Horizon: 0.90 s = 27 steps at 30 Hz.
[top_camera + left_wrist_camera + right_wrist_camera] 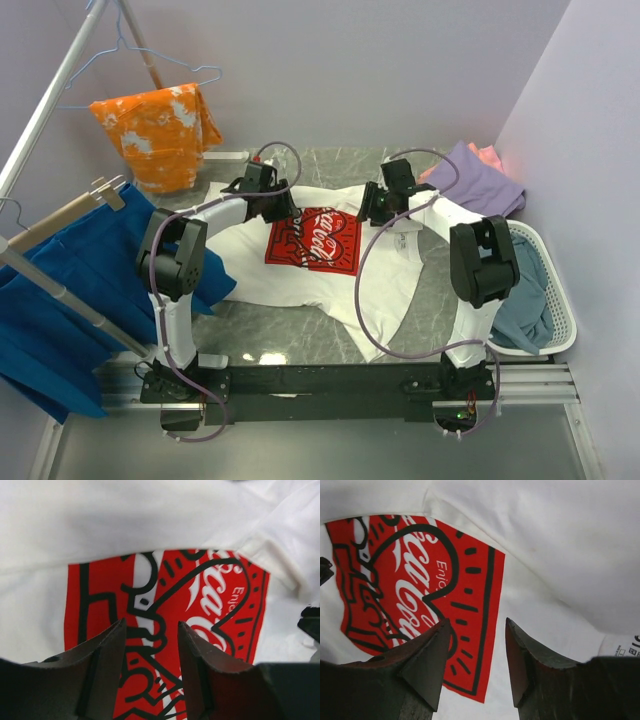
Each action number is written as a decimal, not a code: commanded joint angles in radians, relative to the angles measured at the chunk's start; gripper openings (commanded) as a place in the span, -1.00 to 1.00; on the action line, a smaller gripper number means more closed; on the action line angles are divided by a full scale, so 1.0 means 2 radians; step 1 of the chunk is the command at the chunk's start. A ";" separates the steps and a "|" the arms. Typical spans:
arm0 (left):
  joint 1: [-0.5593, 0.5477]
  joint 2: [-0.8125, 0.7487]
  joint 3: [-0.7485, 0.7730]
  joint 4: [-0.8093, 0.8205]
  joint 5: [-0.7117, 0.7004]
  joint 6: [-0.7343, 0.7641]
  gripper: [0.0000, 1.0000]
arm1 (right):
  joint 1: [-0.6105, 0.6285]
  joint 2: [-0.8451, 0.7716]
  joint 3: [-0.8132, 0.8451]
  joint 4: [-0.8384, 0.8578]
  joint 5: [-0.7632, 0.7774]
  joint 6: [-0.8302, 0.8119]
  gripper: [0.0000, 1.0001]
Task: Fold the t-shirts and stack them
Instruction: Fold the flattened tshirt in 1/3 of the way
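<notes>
White t-shirt is spread flat mid-table, print up, on the grey marble table. Its red-and-white chest print sits between the two grippers. Left gripper is over the print's 10 o'clock corner and right gripper is just off its 2 o'clock corner, both pointed down at the cloth. In the left wrist view the jaws stand moderately apart with nothing between them, and the print's black line drawing shows through the gap. The right wrist view is the same: jaws parted and empty, the print's edge and plain white cloth visible in the gap. Can't tell from any view whether the fingertips touch the fabric. Purple t-shirt is bunched at the table's 1 o'clock corner, with the salmon-pink t-shirt peeking out behind it at 12 o'clock of it. Grey-blue t-shirt lies crumpled in the white laundry basket at 3 o'clock of the white shirt. Off task: orange white-splotched garment on a hanger at 10 o'clock, and a big blue cloth hanging at 9 o'clock, draping onto the table edge beside the left arm.
</notes>
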 commanded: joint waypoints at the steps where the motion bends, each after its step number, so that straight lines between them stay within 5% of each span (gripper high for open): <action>1: 0.009 -0.029 -0.016 0.003 -0.021 -0.003 0.01 | 0.006 0.011 0.025 0.013 0.041 -0.009 0.08; 14: 0.009 -0.024 -0.027 0.003 -0.019 0.002 -0.01 | 0.009 0.085 0.119 -0.057 0.106 -0.050 0.09; 27: 0.009 -0.014 -0.026 0.002 -0.021 0.003 -0.03 | 0.030 0.039 0.074 -0.043 0.100 -0.045 0.05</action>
